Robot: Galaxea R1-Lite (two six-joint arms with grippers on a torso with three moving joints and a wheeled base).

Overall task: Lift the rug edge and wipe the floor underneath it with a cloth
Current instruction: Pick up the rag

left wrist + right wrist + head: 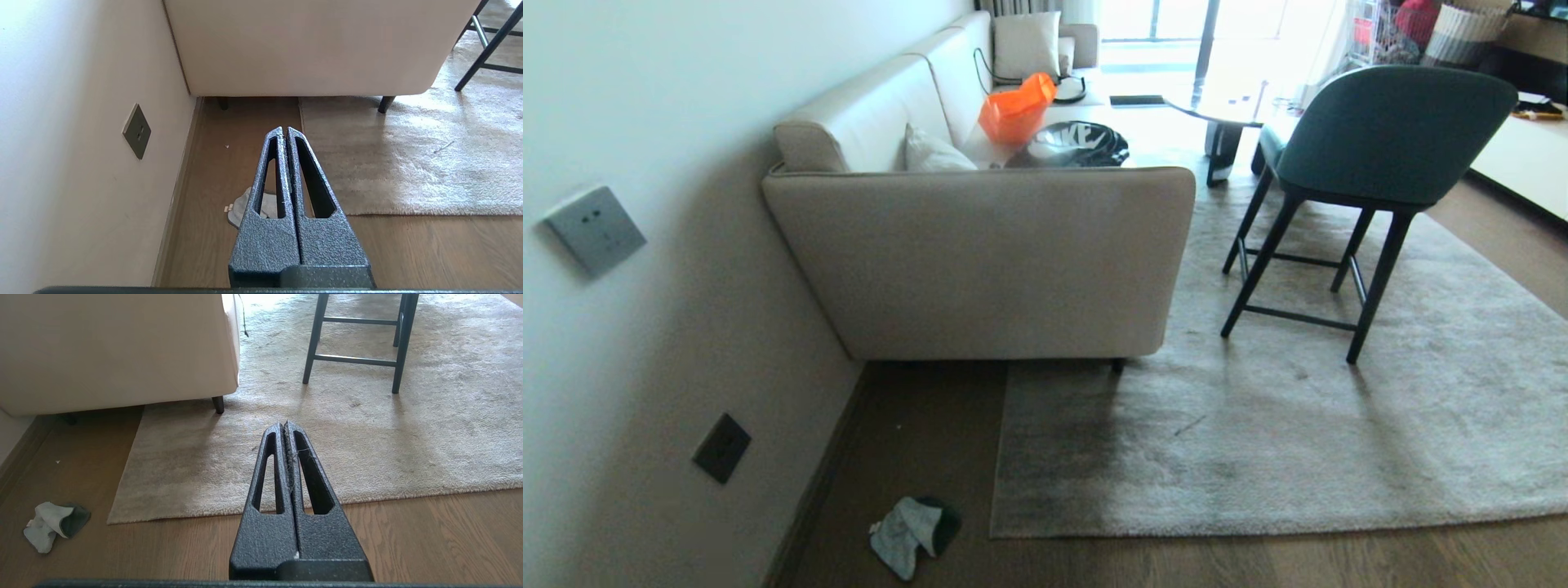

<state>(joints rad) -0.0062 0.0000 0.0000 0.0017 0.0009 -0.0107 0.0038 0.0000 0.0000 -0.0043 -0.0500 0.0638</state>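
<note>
Both end effectors, left and right, are closed, empty. Cloth crumpled near the wall: partial pinch risked. Rug edge flat: fingers could skid.

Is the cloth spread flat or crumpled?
Crumpled: the cloth lies bunched and folded over itself on the floor, beside the rug corner.

Neither arm is seen in the head view. In the left wrist view, the small whitish crumpled cloth is partly hidden behind the closed left tool. The pale grey-beige plush rug is cut off at the head view's right edge, and its far portion is covered by the cream upholstered sofa.
</note>
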